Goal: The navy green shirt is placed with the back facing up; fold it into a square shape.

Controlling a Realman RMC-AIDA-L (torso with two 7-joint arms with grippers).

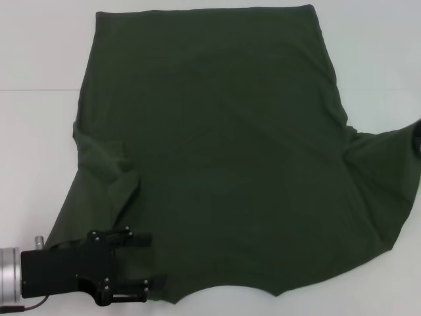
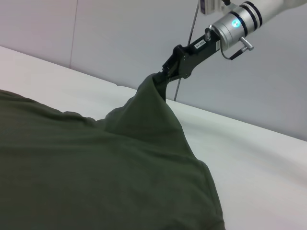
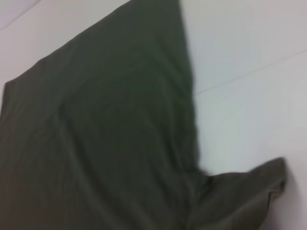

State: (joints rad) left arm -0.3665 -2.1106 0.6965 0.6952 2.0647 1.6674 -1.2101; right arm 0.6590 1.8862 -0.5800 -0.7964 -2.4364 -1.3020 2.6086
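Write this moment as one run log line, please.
left end effector: on near shoulder of navy green shirt | right end effector: sleeve lifted

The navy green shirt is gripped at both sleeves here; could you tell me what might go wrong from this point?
1. The right gripper holds only a small pinch of sleeve, lifted off the table; the cloth may slip out.
2. The left gripper lies low at the near shoulder of the navy green shirt, where the left sleeve is already bunched; that crease may get folded in.

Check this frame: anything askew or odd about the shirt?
Yes. The shirt isn't flat: its left sleeve is bunched and folded inward, and the right pincer is shut on the right sleeve, lifted into a peak. The left pincer sits at the shoulder edge.
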